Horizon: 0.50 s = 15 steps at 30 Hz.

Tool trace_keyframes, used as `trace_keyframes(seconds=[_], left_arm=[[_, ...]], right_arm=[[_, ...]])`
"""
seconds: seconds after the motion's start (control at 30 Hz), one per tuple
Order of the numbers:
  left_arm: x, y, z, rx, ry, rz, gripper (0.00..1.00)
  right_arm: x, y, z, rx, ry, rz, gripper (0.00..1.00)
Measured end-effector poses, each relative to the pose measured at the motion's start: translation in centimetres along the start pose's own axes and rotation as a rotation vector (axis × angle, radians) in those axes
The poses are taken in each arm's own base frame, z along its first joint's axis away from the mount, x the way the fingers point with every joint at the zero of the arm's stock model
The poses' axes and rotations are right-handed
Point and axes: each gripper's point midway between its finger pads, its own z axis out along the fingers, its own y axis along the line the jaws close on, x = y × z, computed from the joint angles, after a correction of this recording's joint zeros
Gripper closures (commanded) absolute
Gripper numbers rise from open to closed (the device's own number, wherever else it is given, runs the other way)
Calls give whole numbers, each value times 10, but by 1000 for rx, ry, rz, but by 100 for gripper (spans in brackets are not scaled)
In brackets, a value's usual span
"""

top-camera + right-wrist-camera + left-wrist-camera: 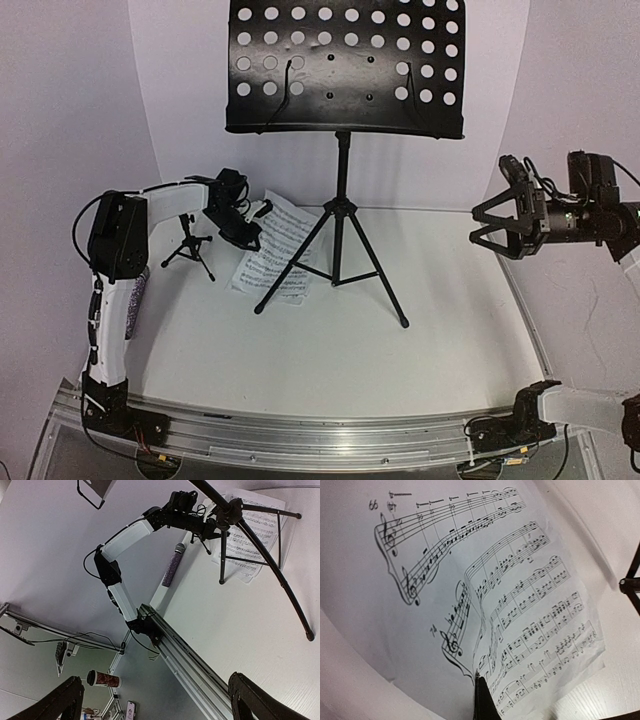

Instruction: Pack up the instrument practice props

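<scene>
Currently on my remote console, item by item:

- Music stand (341,200): upright at mid-table with its perforated black desk high and its three legs spread. The front-left leg crosses over the sheet music.
- Sheet music (270,262): white printed pages on the table (430,380), the top one bent up at the left gripper, just left of the music stand's pole.
- Mic stand (190,245): small black tripod, upright, near the left side of the sheet music and apart from it.
- Microphone (137,300): purple glitter body lying along the left table edge, partly hidden behind the left arm from above. The right wrist view shows its grey head pointing toward the far side.
- Left gripper (250,238): low over the far-left part of the sheet music. My wrist view shows only one dark finger (482,700), its tip at a page edge, and the jaws are shut.
- Right gripper (475,226): raised at the right side, well apart from every prop, with its jaws spread wide and holding nothing.
- Cup (105,679): patterned, off the table, seen from the right wrist.
</scene>
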Motion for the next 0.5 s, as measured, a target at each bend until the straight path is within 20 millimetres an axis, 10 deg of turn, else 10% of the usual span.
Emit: trace_keyframes(seconds=[0.33, 0.5], left_arm=[[11, 41, 31, -172, 75, 55, 97], [12, 50, 32, -222, 80, 39, 57]], right_arm=[[-3, -1, 1, 1, 2, 4, 2], [-4, -2, 2, 2, 3, 7, 2]])
